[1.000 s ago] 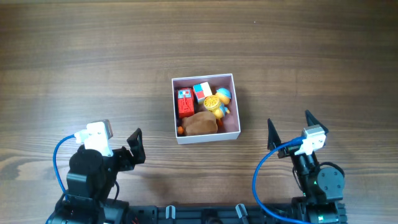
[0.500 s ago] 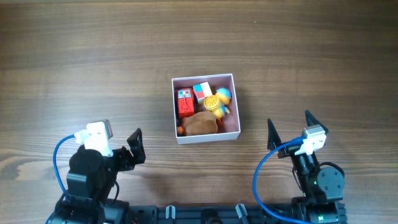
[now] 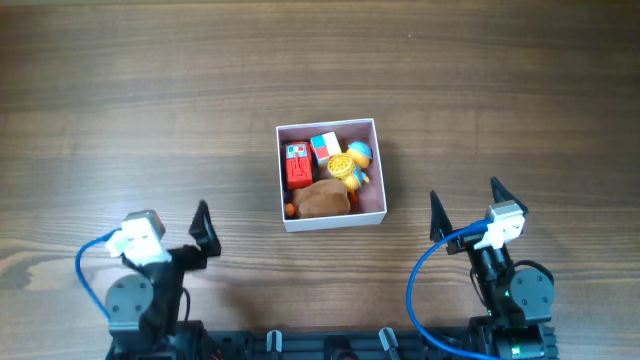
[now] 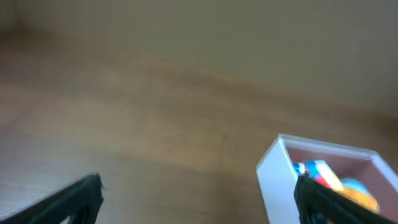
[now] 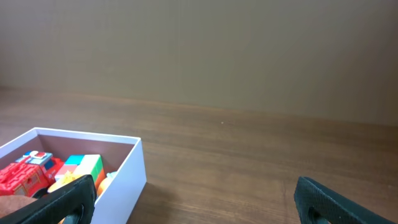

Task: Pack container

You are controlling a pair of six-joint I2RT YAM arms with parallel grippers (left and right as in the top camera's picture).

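Note:
The container [image 3: 378, 170] is a square white box with a pink inside, at the table's middle. It holds several small toys: a red block [image 3: 298, 167], a colour cube [image 3: 325, 147], a yellow and blue figure [image 3: 350, 163] and a brown piece [image 3: 322, 200]. The container also shows in the left wrist view [image 4: 277, 180] and the right wrist view [image 5: 127, 177]. My left gripper [image 3: 203, 238] is open and empty at the front left. My right gripper [image 3: 465, 205] is open and empty at the front right. Both are well apart from the container.
The table is bare brown wood [image 3: 150, 100]. Blue cables loop beside each arm base at the front edge [image 3: 415, 290]. A plain wall stands behind the table in the wrist views [image 5: 199, 50].
My left arm has moved a little to the left and turned, and its gripper still points at a slant. The right arm and the container have not moved.

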